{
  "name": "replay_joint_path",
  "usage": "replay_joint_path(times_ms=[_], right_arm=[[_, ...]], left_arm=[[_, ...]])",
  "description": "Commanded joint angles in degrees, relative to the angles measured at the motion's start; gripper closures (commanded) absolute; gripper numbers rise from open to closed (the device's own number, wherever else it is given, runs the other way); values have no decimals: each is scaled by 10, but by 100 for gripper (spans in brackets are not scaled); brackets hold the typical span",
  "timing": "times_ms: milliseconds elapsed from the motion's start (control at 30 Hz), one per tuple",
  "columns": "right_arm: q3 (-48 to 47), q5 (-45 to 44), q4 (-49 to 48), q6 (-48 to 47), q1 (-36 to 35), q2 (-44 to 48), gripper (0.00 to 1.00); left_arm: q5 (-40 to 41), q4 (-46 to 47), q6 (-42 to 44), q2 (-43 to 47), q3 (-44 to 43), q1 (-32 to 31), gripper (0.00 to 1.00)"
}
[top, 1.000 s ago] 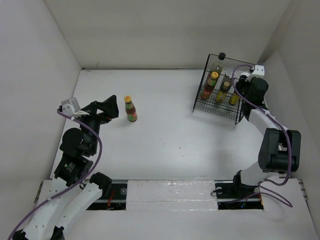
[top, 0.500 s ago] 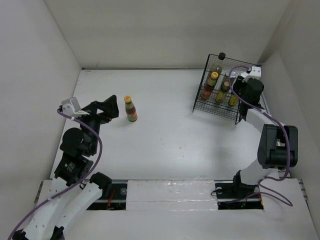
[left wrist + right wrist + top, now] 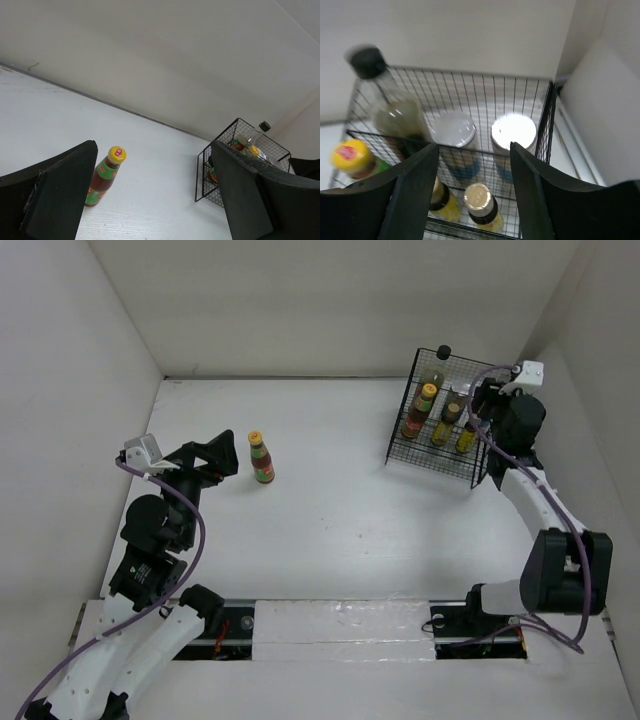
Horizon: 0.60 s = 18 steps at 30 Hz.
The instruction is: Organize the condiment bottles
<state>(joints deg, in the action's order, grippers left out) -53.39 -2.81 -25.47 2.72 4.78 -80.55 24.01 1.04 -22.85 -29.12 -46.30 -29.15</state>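
Left gripper (image 3: 154,150): I read the jaws as spread wide, with nothing between them. One red-sauce bottle (image 3: 105,176) stands upright on the table (image 3: 45,115) just ahead of the fingertips. It is close to the left finger but does not touch it. The overhead view confirms this, showing that bottle (image 3: 261,458) just beyond the gripper (image 3: 225,455).

Right gripper (image 3: 474,147): I read the jaws as parted and empty. The gripper hangs over the wire rack (image 3: 470,95), which stands on the table far ahead of the left gripper and toward its right finger.

Rack contents, as seen from the right gripper:
- Ahead and below, between the fingers: two silver-lidded shakers (image 3: 452,129), side by side.
- Directly below, nearer the wrist: two tiny yellow-labelled bottles (image 3: 479,200). The left finger partly hides one of them.
- Outside the left finger: a second red-sauce bottle with yellow cap (image 3: 352,156).
- Beyond that: the clear glass bottle (image 3: 395,117) with its black cap, blurred.
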Motion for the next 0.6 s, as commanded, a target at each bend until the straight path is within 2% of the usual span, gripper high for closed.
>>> replay_joint_path(times_ms=[0, 67, 100, 133, 167, 200, 267, 300, 333, 367, 400, 500, 567], right_arm=[[-4, 10, -18, -8, -25, 70, 35], [-4, 50, -24, -13, -47, 83, 46], [-15, 87, -19, -19, -81, 78, 64], [-23, 106, -19, -19, -102, 78, 72], [-33, 125, -19, -41, -126, 60, 78], [-43, 166, -5, -53, -178, 49, 81], [-86, 208, 14, -77, -230, 4, 83], [-99, 231, 23, -96, -255, -12, 82], [-109, 271, 23, -105, -304, -28, 76], [-132, 287, 28, -115, -327, -45, 59], [-145, 295, 28, -131, -350, -82, 48], [-189, 309, 53, -158, -422, -156, 22], [-210, 323, 59, -170, -453, -193, 17]], left_arm=[[0, 24, 4, 1, -8, 1, 7], [0, 24, 4, 1, -8, 1, 7], [0, 24, 4, 1, -8, 1, 7], [7, 24, 4, 1, -8, 1, 7], [7, 24, 4, 1, -8, 1, 7], [12, 24, -2, 7, -8, 1, 7], [17, 24, -2, 13, -3, 1, 7], [23, 24, -2, 19, -3, 1, 7], [30, 24, -2, 19, -3, 1, 7], [30, 24, -2, 26, -3, 1, 7], [30, 24, -2, 26, -3, 1, 7], [36, 24, -2, 31, -3, 1, 7], [36, 24, -2, 36, -3, 1, 7]])
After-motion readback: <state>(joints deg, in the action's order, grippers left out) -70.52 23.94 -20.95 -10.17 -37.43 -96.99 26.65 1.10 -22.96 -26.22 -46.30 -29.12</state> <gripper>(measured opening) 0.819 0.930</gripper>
